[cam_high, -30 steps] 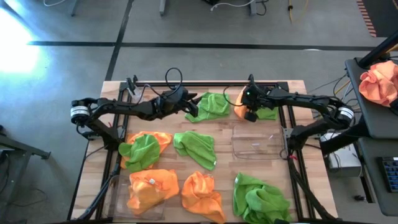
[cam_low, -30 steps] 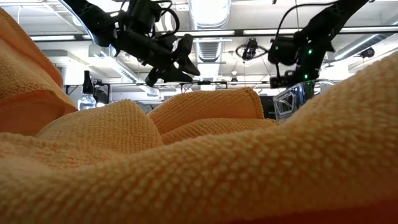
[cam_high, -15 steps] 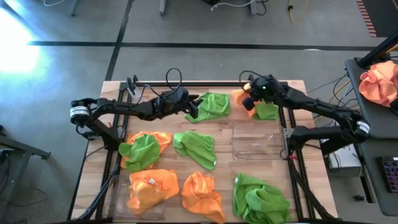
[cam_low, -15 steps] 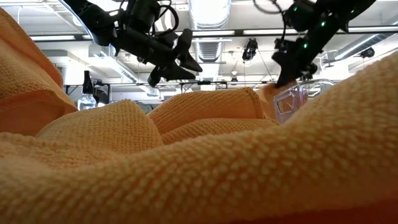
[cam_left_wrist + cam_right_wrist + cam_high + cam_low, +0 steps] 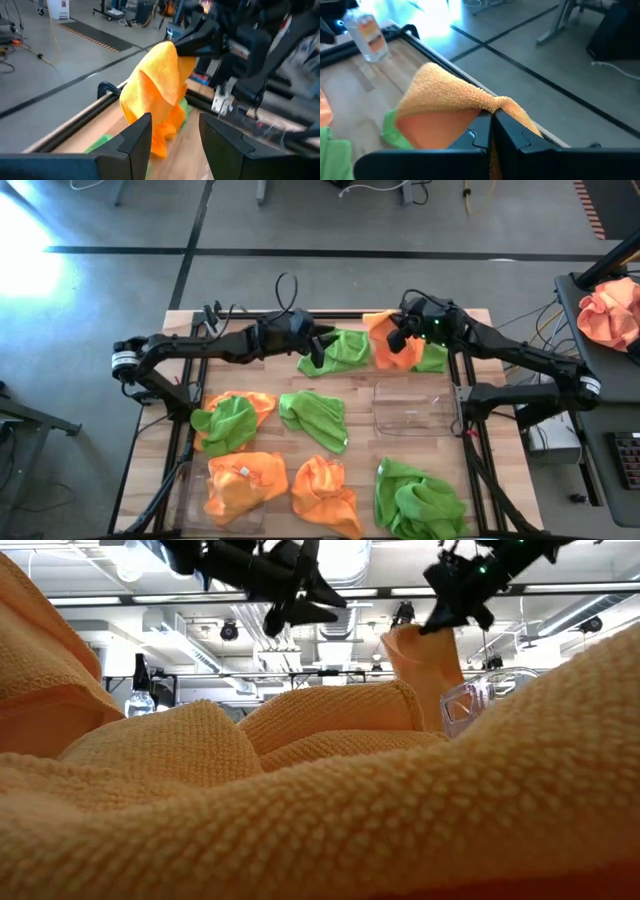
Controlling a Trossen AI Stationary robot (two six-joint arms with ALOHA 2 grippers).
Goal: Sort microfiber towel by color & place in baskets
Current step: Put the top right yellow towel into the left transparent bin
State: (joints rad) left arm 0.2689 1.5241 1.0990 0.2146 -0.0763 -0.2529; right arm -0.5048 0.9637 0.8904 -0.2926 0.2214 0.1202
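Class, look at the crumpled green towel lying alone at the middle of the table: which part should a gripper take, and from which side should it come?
Grip a raised fold near the middle of the green towel, coming straight down from above. It lies bunched on the table with ridges standing up, and its edges lie flat against the wood, so a side approach would probably find little to pinch.

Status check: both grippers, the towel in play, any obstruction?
Right gripper shut on orange towel, lifted at the table's far edge. Left gripper open, empty, over green towel. Nothing blocking the empty basket.
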